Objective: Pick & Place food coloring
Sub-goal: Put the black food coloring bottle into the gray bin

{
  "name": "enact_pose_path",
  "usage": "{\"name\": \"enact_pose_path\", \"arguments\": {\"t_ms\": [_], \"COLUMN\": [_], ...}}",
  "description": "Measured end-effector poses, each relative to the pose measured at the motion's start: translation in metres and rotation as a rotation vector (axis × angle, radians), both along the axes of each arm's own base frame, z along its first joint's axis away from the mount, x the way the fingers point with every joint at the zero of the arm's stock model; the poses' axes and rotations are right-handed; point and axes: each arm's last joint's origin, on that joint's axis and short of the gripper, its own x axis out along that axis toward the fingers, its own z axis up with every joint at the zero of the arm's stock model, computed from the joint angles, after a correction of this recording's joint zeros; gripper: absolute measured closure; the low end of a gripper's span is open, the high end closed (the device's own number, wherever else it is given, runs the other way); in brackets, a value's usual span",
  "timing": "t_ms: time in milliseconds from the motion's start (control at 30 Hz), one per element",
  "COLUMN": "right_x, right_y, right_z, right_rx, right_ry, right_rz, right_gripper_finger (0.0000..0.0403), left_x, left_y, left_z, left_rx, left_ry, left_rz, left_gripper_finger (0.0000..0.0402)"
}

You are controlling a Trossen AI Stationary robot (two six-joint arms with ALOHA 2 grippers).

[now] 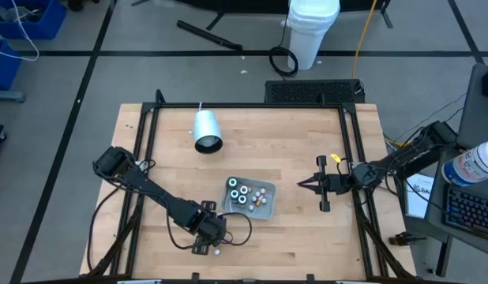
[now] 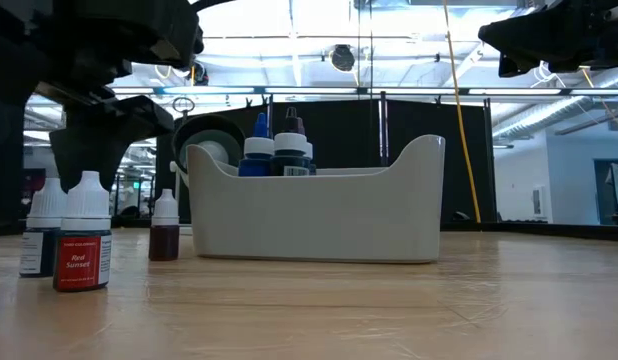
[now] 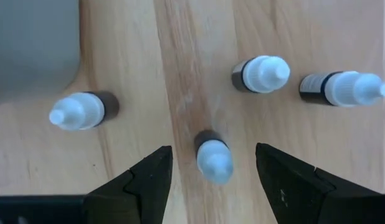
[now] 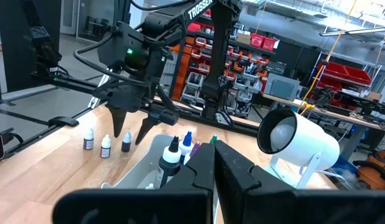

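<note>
White-capped dropper bottle (image 3: 212, 158) stood between your left gripper's (image 3: 212, 180) spread fingers; descending off-centre could've toppled it.

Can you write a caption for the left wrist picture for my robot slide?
Left end effector, open, hovers over a white-capped food coloring bottle, three more bottles standing nearby on the wooden table.

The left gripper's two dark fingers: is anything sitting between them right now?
Yes. In the left wrist view, one small white-capped bottle stands on bare wood between the open left gripper fingers, untouched.
</note>
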Motion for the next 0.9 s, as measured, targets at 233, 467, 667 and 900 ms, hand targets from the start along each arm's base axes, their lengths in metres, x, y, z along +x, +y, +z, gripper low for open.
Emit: {"name": "enact_pose_path", "arguments": {"t_ms": [233,467,667,900], "right_x": [0.0,0.0,0.0,0.0], "right_y": [0.0,0.0001,0.0001,0.0001], "right_z": [0.0,0.0,0.0,0.0], "right_rx": [-0.001,0.0,0.002,0.002], "right_ry": [0.0,0.0,0.0,0.0], "right_rz": [0.0,0.0,0.0,0.0], "right_gripper_finger": [0.0403,0.0403,0.0403,0.0403], "left_x": [0.0007,-0.0002,-0.0009,-0.0057], "left_y": [0.0005,-0.0008,-0.0021,-0.0011], "left_z": [-0.0002,-0.0003,-0.0006,0.0036], "left_rx": [0.017,0.017,0.0,0.009], "left_ry": [-0.012,-0.011,0.0,0.08], "left_rz": [0.006,0.001,-0.034,-0.065], "left_gripper_finger": [0.0194,0.0266,0.0327,0.0331]}}
